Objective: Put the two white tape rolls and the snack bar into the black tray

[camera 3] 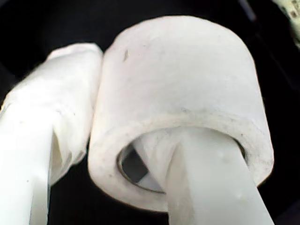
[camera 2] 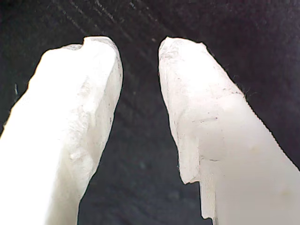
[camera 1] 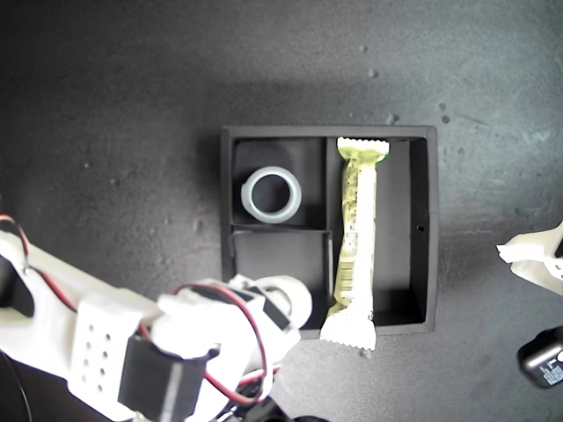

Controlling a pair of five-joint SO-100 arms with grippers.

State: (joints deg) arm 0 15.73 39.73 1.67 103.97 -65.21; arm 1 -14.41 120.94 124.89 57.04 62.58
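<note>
The black tray (camera 1: 422, 136) is already holding two of the three items. One white tape roll (camera 1: 271, 194) is lying flat in a small square compartment, the one toward the top of the exterior view, and the snack bar (camera 1: 355, 242) is lying lengthwise in the long compartment with its lower crimped end overhanging the tray wall (so it is not sitting fully inside). The second white tape roll (camera 3: 183, 108) is being carried by my second gripper (camera 3: 122, 145), which is pinching the roll's wall with one finger through the core and the other against the outside; in the exterior view this arm is reaching in from the lower left, its gripper at the tray's near edge beside the empty small compartment. My first gripper (camera 2: 138, 84) is standing with jaws spread and nothing between them, over bare dark surface. Count: two tape rolls, one snack bar, one tray. Remaining, in my judgement: releasing the held roll into the tray.
</note>
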